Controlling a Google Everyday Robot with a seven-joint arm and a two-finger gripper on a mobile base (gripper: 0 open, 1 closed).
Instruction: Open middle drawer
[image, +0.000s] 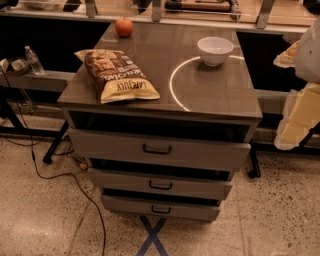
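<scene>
Speckled floor (40, 220) surrounds your grey three-drawer cabinet (220, 95). The middle drawer (120, 181), with its black bar handle (160, 185), sits low at centre. Your pincer (299, 114) hangs at the right edge, higher than that drawer and well apart from it; it is open.

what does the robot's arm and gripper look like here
Only a part shows at the right edge, beside the cabinet: the arm is a smooth, rounded white shell, and below it the gripper looks like flat, cream-yellow blocky pieces with rough edges. No cables or markings are visible on them.
</scene>
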